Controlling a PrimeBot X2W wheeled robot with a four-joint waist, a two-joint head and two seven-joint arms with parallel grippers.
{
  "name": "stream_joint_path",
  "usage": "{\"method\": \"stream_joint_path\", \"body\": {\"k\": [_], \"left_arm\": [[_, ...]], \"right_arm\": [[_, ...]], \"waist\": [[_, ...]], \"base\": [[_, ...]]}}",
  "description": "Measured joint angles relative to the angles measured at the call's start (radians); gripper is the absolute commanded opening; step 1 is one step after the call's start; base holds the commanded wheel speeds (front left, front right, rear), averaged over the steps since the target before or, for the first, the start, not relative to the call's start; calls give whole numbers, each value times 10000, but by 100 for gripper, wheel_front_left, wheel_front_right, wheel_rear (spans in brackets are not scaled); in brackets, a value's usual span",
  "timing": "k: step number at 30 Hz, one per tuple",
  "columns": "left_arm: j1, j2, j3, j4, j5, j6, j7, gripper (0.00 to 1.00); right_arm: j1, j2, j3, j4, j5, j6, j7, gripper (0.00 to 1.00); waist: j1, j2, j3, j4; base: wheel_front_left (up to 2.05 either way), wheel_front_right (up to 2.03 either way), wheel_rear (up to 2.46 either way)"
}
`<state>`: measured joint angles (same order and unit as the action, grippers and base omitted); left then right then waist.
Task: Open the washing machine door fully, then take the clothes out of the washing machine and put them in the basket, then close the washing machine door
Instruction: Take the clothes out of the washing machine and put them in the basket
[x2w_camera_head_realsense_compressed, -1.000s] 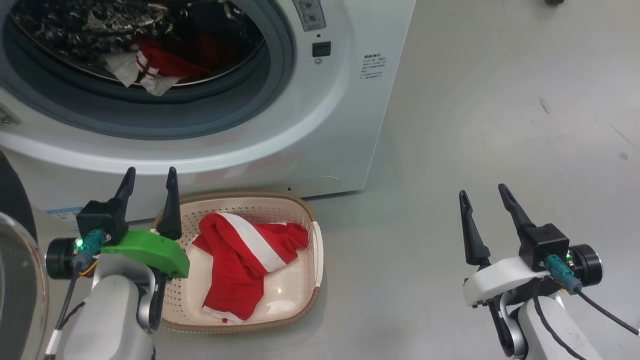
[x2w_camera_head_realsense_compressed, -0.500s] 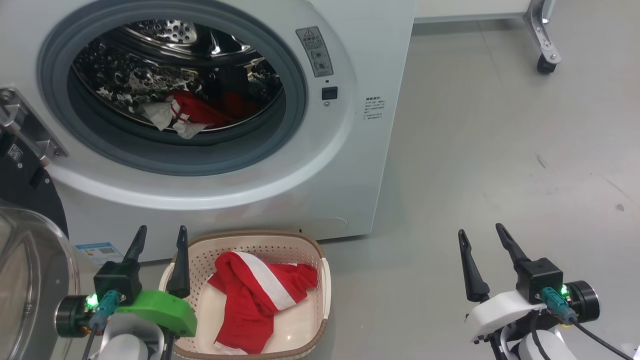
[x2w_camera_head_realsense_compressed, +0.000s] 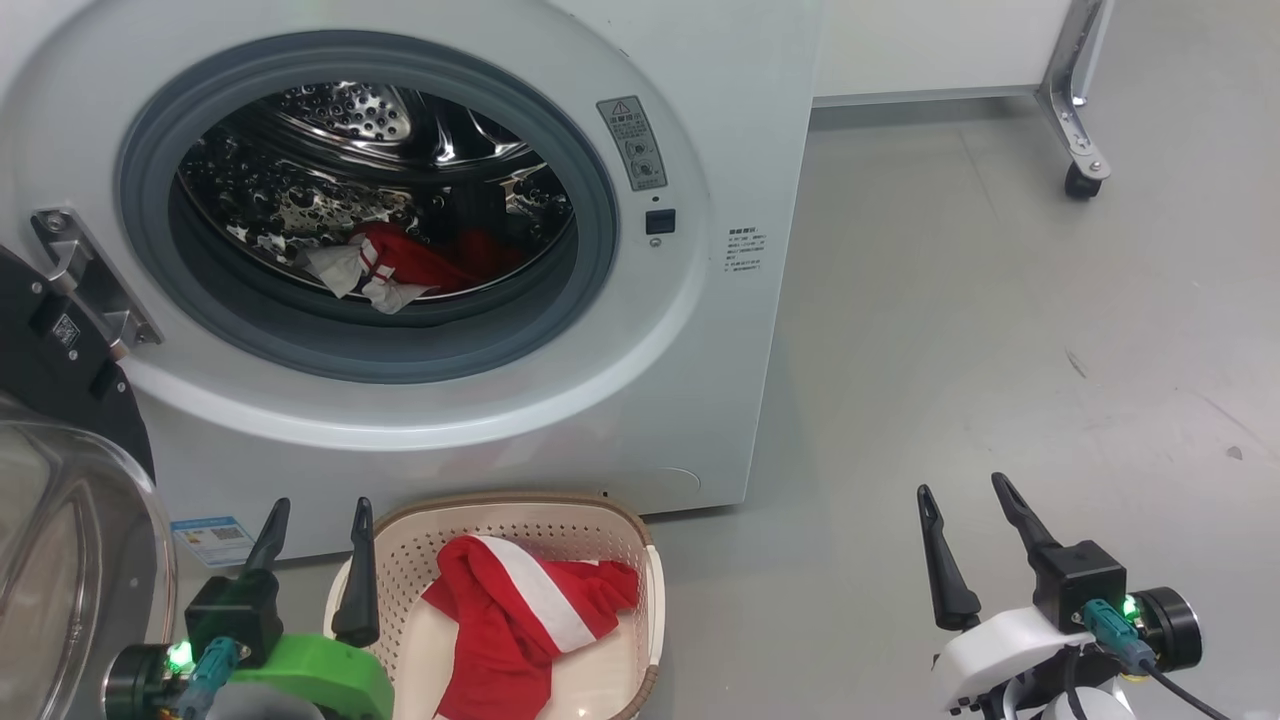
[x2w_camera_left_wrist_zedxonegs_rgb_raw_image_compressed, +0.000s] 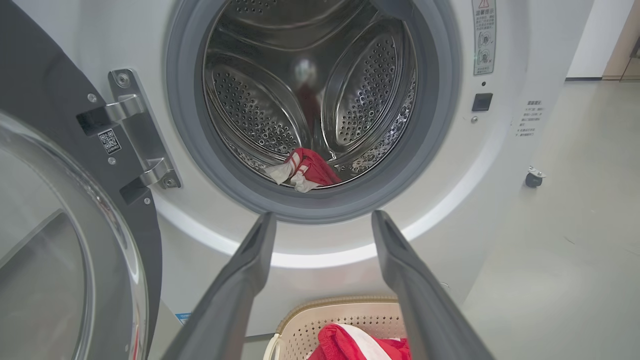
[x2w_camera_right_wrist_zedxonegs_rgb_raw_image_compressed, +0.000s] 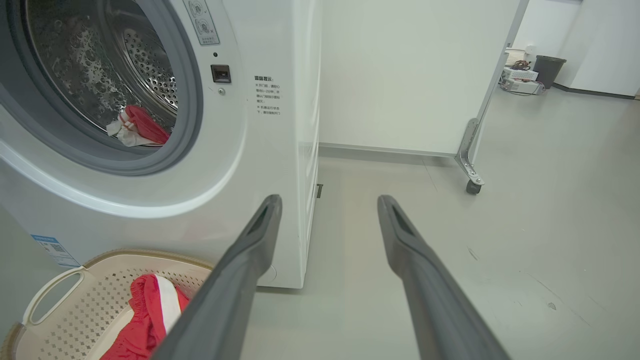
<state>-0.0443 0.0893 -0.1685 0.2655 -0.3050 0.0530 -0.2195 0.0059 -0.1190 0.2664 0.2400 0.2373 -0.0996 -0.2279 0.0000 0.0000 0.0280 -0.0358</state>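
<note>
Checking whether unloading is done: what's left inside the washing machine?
Red and white clothes lie bunched at the front lip of the steel drum. Anything beneath that bunch is covered.

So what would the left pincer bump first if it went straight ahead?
Probably the white front of the washing machine, just under its drum opening, but depth is hard to judge.
</note>
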Motion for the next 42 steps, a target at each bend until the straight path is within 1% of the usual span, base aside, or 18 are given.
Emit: {"method": "stream_joint_path", "body": {"k": [13,18,20,34,42], "left_arm": [[779,15,15,-1028,2,215,474,100],[965,27,8,-1461,13,226,692,100],[1045,48,8,-1647,125,303,784,100],[1401,105,54,-2412,176,401,1168,100],[1487,146,88,-2742,221,430,1394,100]], "right_arm": [[243,-12,-8,-265,15,-10,127,100],[257,-44,-15,-422,15,-12,205,100],[260,-48,-12,-472,15,-12,219,100],[395,-77,17,-740,13,-13,366,100],[393,-81,44,-988,12,-13,439,100]], "waist": [[0,0,-150,-27],[0,0,-120,-26],[0,0,-94,-23],[0,0,13,-69],[0,0,297,-141]], "base": [[0,0,0],[0,0,0],[0,0,0],[0,0,0],[0,0,0]]}}
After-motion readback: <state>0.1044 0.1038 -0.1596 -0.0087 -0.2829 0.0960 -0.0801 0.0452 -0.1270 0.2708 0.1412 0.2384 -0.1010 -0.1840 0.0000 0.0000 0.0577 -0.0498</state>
